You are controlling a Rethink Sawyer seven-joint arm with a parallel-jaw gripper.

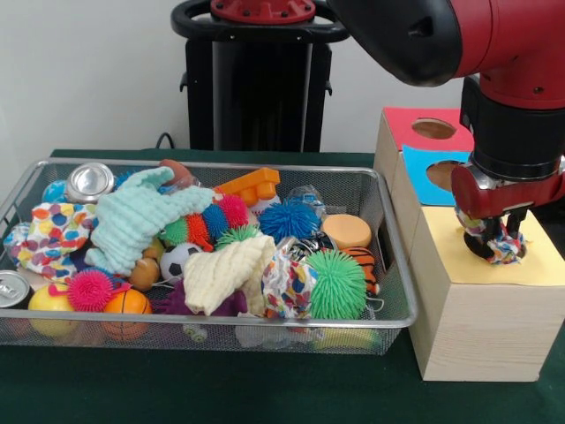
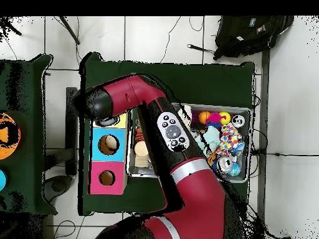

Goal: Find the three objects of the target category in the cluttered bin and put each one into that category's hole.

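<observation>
We see the gripper (image 1: 503,237) at 3 o'clock in the front view, clamped on a crumpled patterned cloth (image 1: 504,248): white fabric with red, blue and dark specks, bunched into a soft wad between the dark fingertips. It sits right at the yellow top (image 1: 538,263) of the nearest wooden box (image 1: 481,331), touching or just above it; we cannot tell which. The hole there is hidden by the wad and gripper.

Behind, toward 1 o'clock, we note the blue top (image 1: 433,164) and the red top (image 1: 415,124), each with a round hole, smooth card on pale wood-grain sides.

The wire mesh bin (image 1: 388,265) fills 9 o'clock to centre, metal, rectangular, packed full. Inside we see:
- a mint knitted cloth (image 1: 132,221), ribbed and floppy
- a cream cloth (image 1: 225,272), waffle-textured, folded
- a polka-dot cloth (image 1: 53,237), many-coloured spots on white
- another patterned cloth wad (image 1: 287,283) just beside a green spiky ball (image 1: 335,284)
- a blue spiky ball (image 1: 289,219), rubbery bristles
- a pink spiky ball (image 1: 90,289)
- a small orange basketball (image 1: 126,303), smooth
- a mini soccer ball (image 1: 179,261)
- a shiny can (image 1: 89,181), lying with its metal end toward us
- an orange plastic block (image 1: 252,185), hard-edged

In the overhead view the red arm (image 2: 187,193) covers much of the bin, and the gripper itself is hidden under it.
</observation>
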